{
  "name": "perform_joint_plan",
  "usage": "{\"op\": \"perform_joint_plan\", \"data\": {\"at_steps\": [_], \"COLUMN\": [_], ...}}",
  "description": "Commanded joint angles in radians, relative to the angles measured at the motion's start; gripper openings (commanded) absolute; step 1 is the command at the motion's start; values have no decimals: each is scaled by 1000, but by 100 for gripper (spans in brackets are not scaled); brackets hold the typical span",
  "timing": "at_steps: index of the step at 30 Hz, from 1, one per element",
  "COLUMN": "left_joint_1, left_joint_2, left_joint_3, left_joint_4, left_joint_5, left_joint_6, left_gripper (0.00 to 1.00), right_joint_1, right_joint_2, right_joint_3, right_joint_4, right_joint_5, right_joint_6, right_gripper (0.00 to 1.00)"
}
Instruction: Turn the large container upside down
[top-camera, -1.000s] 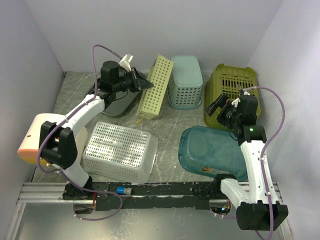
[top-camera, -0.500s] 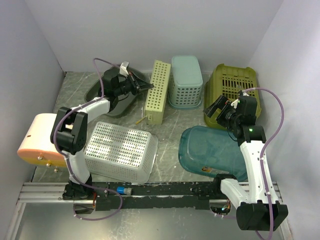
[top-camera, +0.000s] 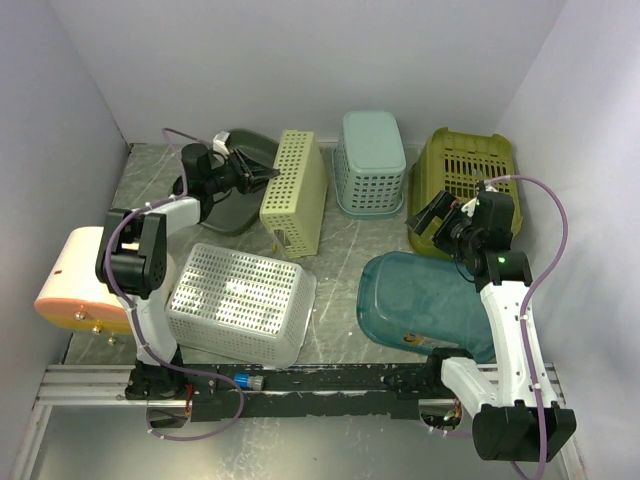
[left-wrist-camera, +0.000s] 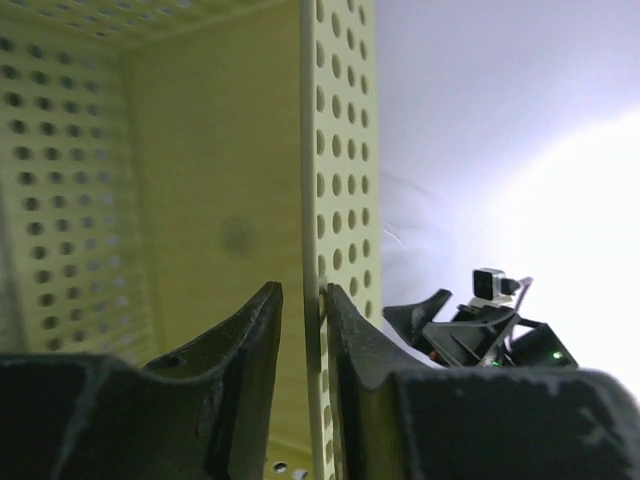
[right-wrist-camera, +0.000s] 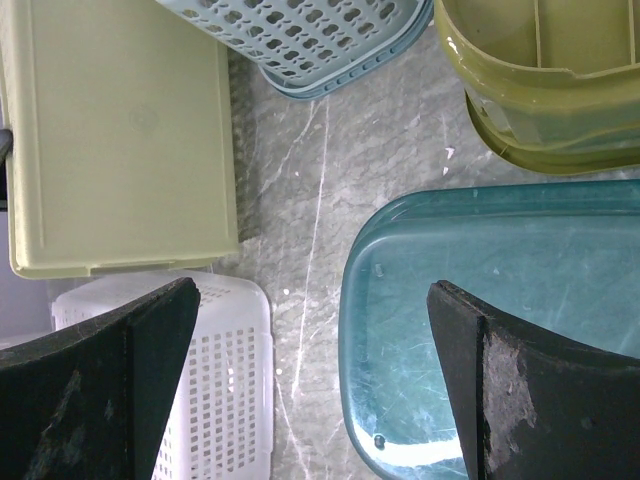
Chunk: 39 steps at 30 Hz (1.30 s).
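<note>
The pale yellow perforated basket (top-camera: 295, 190) stands tipped on its side at the back of the table, its solid bottom (right-wrist-camera: 120, 130) facing the right wrist camera. My left gripper (top-camera: 262, 175) is opening around its rim wall; in the left wrist view the perforated wall (left-wrist-camera: 340, 150) runs between my fingers, and the left gripper (left-wrist-camera: 305, 310) has one finger inside the basket. My right gripper (top-camera: 440, 215) is open and empty, held above the table between the olive basket and the teal tub; it also shows in the right wrist view (right-wrist-camera: 312, 290).
A white basket (top-camera: 235, 300) lies upside down at the front left. A teal tub (top-camera: 420, 300) lies upside down at the front right. A light blue basket (top-camera: 370, 160), an olive basket (top-camera: 460, 185) and a dark tub (top-camera: 235, 195) stand at the back.
My left gripper has moved left and down with the yellow basket's rim, and the basket has rolled further over. The right arm has not moved.
</note>
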Motion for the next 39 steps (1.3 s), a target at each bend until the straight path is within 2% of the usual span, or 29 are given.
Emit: {"op": "perform_joint_plan", "data": {"at_steps": [1,7,10,17,19,23,26,27,28,34,39], "left_joint_1": [60,67,60,-33,-67,-112,-111,-111,-111,-111,-111], "left_joint_2": [9,34,34,79,111,153,124,118,114,81,34], "left_joint_3": [8,136,181,335,428,583,593,600,609,632,544], "left_joint_4": [-227,-555,-661,-844,-949,-1169,-1196,-1210,-1227,-1307,-1282], "left_joint_5": [14,-33,-84,-151,-176,-362,-450,-479,-502,-650,-685], "left_joint_6": [211,466,559,739,815,996,1030,1042,1055,1146,1256], "left_gripper": [36,46,51,58,59,67,78,90,94,96,91], "right_joint_1": [-2,-2,-1,-2,-2,-2,-1,-1,-1,-2,0], "right_joint_2": [-2,2,-2,-4,-8,-15,-25,-24,-23,-12,-7], "right_joint_3": [-10,-12,-11,-17,-13,-6,-14,-16,-19,-27,-36], "right_joint_4": [13,20,18,20,17,3,3,6,8,27,42], "right_joint_5": [-4,-8,-7,-14,-12,-4,-1,-6,-9,-24,-36], "right_joint_6": [3,9,10,14,13,8,10,12,12,14,16], "right_gripper": [100,100,100,100,100,100,100,100,100,100,100]}}
